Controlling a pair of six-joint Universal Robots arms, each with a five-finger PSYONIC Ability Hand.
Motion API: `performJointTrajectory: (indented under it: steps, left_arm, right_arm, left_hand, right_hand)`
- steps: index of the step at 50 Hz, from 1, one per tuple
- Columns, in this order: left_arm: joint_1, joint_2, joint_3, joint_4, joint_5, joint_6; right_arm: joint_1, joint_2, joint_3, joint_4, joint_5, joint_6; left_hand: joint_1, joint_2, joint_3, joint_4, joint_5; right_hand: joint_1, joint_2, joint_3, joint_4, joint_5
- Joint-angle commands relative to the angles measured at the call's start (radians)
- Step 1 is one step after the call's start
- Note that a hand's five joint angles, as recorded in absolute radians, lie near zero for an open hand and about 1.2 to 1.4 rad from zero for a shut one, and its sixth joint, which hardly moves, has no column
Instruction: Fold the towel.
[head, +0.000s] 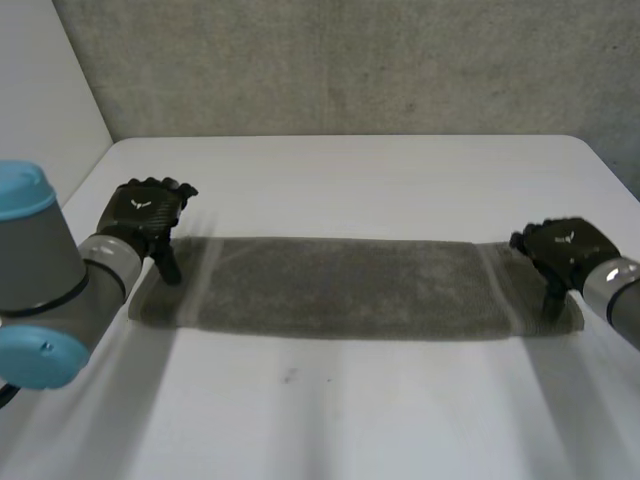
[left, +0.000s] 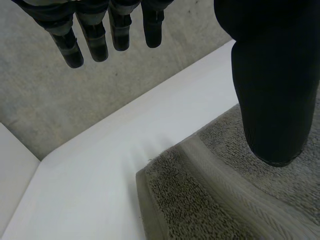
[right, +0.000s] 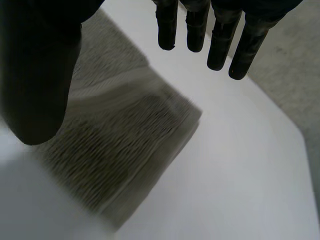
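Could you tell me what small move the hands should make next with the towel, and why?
Probably close each hand on its end of the towel: the left hand and right hand sit open at opposite short ends, thumbs over the cloth, fingers past its far edge, gripping nothing.

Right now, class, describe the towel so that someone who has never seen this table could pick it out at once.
On the white table, a long dark grey towel lies flat, stretched from the left hand to the right hand. Unlike the hard black hands, it is soft cloth with a paler band near each short end.
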Motion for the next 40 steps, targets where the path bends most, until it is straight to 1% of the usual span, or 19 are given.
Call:
performJointTrajectory:
  steps: [1, 3, 4, 5, 6, 8, 9, 11, 17, 20, 22, 23, 27, 29, 32, 36, 38, 39, 40]
  left_arm:
    - [0.001, 0.030, -0.076, 0.062, 0.001, 0.002]
    - [0.001, 0.030, -0.089, 0.073, -0.001, 0.002]
    - [0.001, 0.030, -0.089, 0.073, -0.001, 0.002]
    - [0.001, 0.030, -0.092, 0.074, -0.001, 0.002]
    - [0.001, 0.030, -0.092, 0.074, -0.001, 0.002]
    - [0.002, 0.030, -0.093, 0.074, -0.001, 0.002]
    - [0.002, 0.030, -0.093, 0.074, -0.001, 0.002]
    - [0.005, 0.028, -0.095, 0.074, -0.001, 0.000]
    - [0.005, 0.026, -0.099, 0.074, -0.001, 0.000]
    - [0.004, 0.028, -0.104, 0.074, -0.001, 0.000]
    - [0.002, 0.030, -0.109, 0.076, -0.001, 0.000]
    - [0.002, 0.030, -0.109, 0.076, -0.001, 0.000]
    - [0.002, 0.031, -0.112, 0.074, -0.001, 0.000]
    - [0.002, 0.031, -0.112, 0.074, -0.001, 0.000]
    - [0.004, 0.031, -0.112, 0.074, -0.001, 0.000]
    - [0.005, 0.031, -0.110, 0.074, -0.001, 0.000]
    - [0.005, 0.031, -0.112, 0.074, -0.001, 0.000]
    - [0.005, 0.031, -0.112, 0.074, -0.001, 0.000]
    - [0.005, 0.031, -0.112, 0.074, -0.001, 0.000]
  right_arm:
    - [-0.018, 0.038, 0.082, -0.105, -0.013, -0.031]
    - [-0.023, 0.076, 0.083, -0.141, -0.009, -0.053]
    - [-0.023, 0.077, 0.083, -0.141, -0.009, -0.054]
    - [-0.024, 0.096, 0.079, -0.151, -0.009, -0.067]
    - [-0.024, 0.097, 0.079, -0.151, -0.009, -0.067]
    - [-0.024, 0.132, 0.068, -0.154, -0.004, -0.087]
    - [-0.024, 0.132, 0.068, -0.154, -0.004, -0.087]
    - [-0.035, 0.143, 0.059, -0.154, -0.001, -0.100]
    - [-0.097, 0.121, 0.043, -0.154, 0.029, -0.101]
    - [-0.175, 0.074, 0.028, -0.146, 0.054, -0.104]
    - [-0.266, 0.054, -0.005, -0.134, 0.056, -0.129]
    - [-0.267, 0.054, -0.006, -0.134, 0.056, -0.129]
    - [-0.383, 0.055, -0.078, -0.090, 0.057, -0.245]
    - [-0.396, 0.054, -0.096, -0.071, 0.057, -0.279]
    - [-0.380, 0.054, -0.130, -0.033, 0.057, -0.301]
    - [-0.288, 0.037, -0.165, -0.010, 0.060, -0.264]
    - [-0.120, 0.014, -0.216, -0.003, 0.065, -0.194]
    - [-0.120, 0.014, -0.216, -0.003, 0.065, -0.193]
    - [-0.033, 0.015, -0.240, -0.003, 0.068, -0.161]
  left_hand:
    - [0.003, 0.009, 0.008, 0.007, -0.030]
    - [0.003, 0.009, 0.008, 0.007, -0.030]
    - [0.003, 0.009, 0.008, 0.007, -0.030]
    - [0.003, 0.009, 0.008, 0.007, -0.030]
    - [0.003, 0.009, 0.008, 0.007, -0.030]
    - [0.003, 0.009, 0.008, 0.007, -0.030]
    - [0.003, 0.009, 0.008, 0.007, -0.030]
    - [0.003, 0.009, 0.008, 0.007, -0.030]
    - [0.003, 0.009, 0.008, 0.007, -0.030]
    - [0.003, 0.009, 0.008, 0.007, -0.030]
    - [0.003, 0.009, 0.008, 0.007, -0.030]
    - [0.003, 0.009, 0.008, 0.007, -0.030]
    - [0.003, 0.009, 0.008, 0.007, -0.030]
    - [0.003, 0.009, 0.008, 0.007, -0.030]
    - [0.003, 0.009, 0.008, 0.007, -0.030]
    - [0.003, 0.009, 0.008, 0.007, -0.030]
    - [0.003, 0.009, 0.008, 0.007, -0.030]
    - [0.003, 0.009, 0.008, 0.007, -0.030]
    - [0.003, 0.009, 0.008, 0.007, -0.030]
  right_hand:
    - [0.074, 0.051, 0.061, 0.046, 0.069]
    - [0.214, 0.191, 0.201, 0.186, 0.210]
    - [0.215, 0.192, 0.202, 0.187, 0.210]
    - [0.323, 0.299, 0.309, 0.294, 0.318]
    - [0.324, 0.300, 0.310, 0.295, 0.319]
    - [0.531, 0.507, 0.517, 0.502, 0.526]
    - [0.532, 0.509, 0.519, 0.504, 0.527]
    - [1.159, 1.136, 1.146, 1.131, 1.154]
    - [1.162, 1.139, 1.149, 1.134, 1.158]
    - [1.162, 1.139, 1.149, 1.134, 1.158]
    - [1.162, 1.139, 1.149, 1.134, 1.158]
    - [1.162, 1.139, 1.149, 1.134, 1.158]
    - [1.162, 1.139, 1.149, 1.134, 1.158]
    - [1.162, 1.139, 1.149, 1.134, 1.158]
    - [1.162, 1.139, 1.149, 1.134, 1.158]
    - [1.162, 1.139, 1.149, 1.134, 1.158]
    - [1.162, 1.139, 1.149, 1.134, 1.158]
    - [1.162, 1.139, 1.149, 1.134, 1.158]
    - [1.162, 1.139, 1.149, 1.134, 1.158]
